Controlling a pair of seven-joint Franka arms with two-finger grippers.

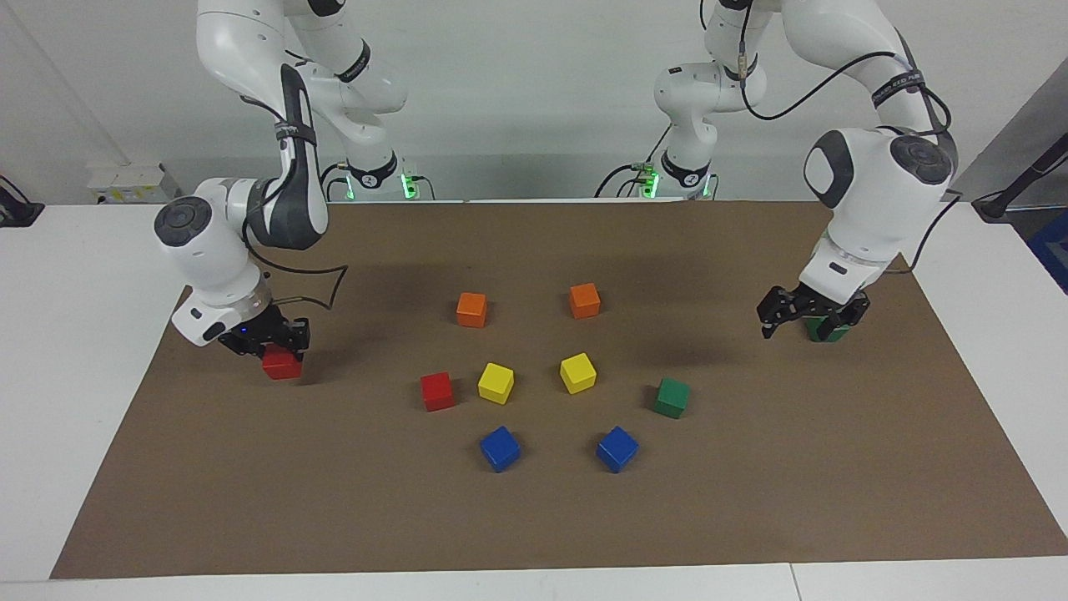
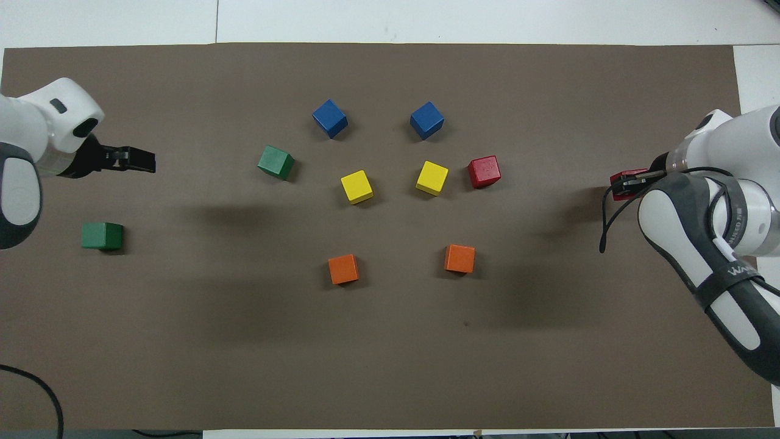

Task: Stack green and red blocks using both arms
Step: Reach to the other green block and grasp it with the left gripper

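Grippers work at both ends of the brown mat (image 2: 390, 366). The right gripper (image 1: 284, 344) is clamped on a red block (image 1: 282, 365), mostly hidden overhead. The left gripper (image 1: 805, 315), fingers spread, hovers by a green block (image 2: 102, 236); the overhead view shows them apart. The second red block (image 1: 437, 391) and second green block (image 1: 671, 397) flank two yellow cubes (image 1: 496, 382) at mat centre.

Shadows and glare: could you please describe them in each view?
Facing view: soft, broad shadows darken the mat toward both ends, with a small shadow beside each cube; overhead view: the same dim patches, plus speckled glare on the red cube beside the yellow ones.
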